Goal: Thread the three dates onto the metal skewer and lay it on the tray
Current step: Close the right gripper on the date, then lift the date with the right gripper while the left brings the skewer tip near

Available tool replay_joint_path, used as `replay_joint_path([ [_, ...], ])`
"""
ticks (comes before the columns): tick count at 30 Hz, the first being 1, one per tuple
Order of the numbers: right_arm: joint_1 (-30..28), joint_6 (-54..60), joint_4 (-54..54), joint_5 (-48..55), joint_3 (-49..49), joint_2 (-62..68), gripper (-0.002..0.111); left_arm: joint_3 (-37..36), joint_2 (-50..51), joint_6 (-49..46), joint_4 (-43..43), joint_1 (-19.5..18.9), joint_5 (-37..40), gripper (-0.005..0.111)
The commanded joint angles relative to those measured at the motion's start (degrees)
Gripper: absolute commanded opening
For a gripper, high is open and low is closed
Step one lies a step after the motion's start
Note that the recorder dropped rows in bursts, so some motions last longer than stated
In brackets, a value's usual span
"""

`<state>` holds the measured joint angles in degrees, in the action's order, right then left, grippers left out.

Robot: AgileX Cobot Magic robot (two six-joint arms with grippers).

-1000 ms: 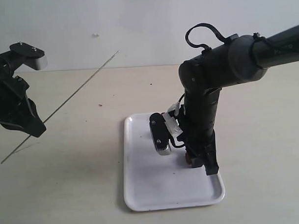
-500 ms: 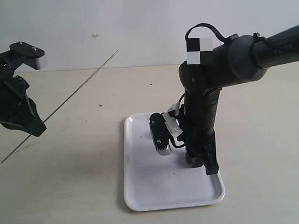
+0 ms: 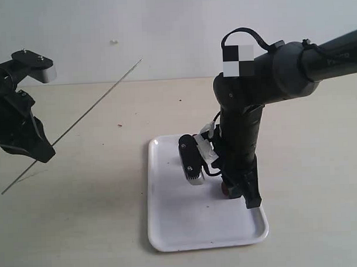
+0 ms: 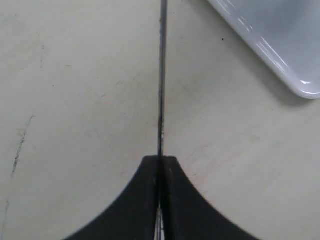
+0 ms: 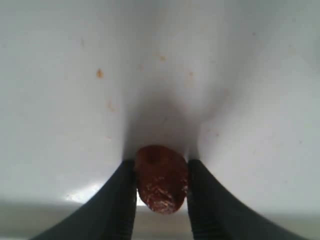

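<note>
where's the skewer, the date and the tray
skewer (image 4: 161, 75), left wrist view, middle of the bare shaft
date (image 5: 160, 177), right wrist view, centre of its wrinkled face
tray (image 3: 175, 218), exterior view, bare floor on its left side

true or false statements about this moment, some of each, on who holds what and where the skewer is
1. The left gripper is shut on the skewer. True.
2. The skewer lies on the tray. False: it is held slanted in the air, off to the tray's side.
3. A date sits between the fingers of the right gripper, down on the tray. True.
4. A date is already threaded on the skewer. False: the skewer's visible length is bare.
</note>
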<state>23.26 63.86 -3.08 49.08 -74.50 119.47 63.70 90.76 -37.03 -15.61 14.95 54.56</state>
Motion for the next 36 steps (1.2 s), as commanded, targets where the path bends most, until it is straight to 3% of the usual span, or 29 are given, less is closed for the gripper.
replay_joint_path([
  [1, 0.11, -0.01, -0.30, -0.84, 0.27, 0.67, 0.032, -0.19, -0.16, -0.24, -0.61, -0.12, -0.80, 0.000],
  [21, 0.11, -10.15, -0.58, 0.66, 0.27, -7.56, 0.032, -0.19, -0.16, 0.65, -1.56, -0.12, -2.62, 0.000],
  [27, 0.11, -10.15, -4.17, 0.65, 0.27, -10.07, 0.032, -0.19, -0.16, 1.45, 0.05, -0.12, 4.83, 0.000],
  [31, 0.11, -10.15, -11.15, 0.67, 0.27, -10.86, 0.032, -0.19, -0.16, 1.44, 0.06, -0.12, 6.24, 0.000],
  [36, 0.11, -10.15, -20.13, 3.19, 0.27, -11.21, 0.032, -0.19, -0.16, 0.52, 1.80, -0.12, 13.52, 0.000],
])
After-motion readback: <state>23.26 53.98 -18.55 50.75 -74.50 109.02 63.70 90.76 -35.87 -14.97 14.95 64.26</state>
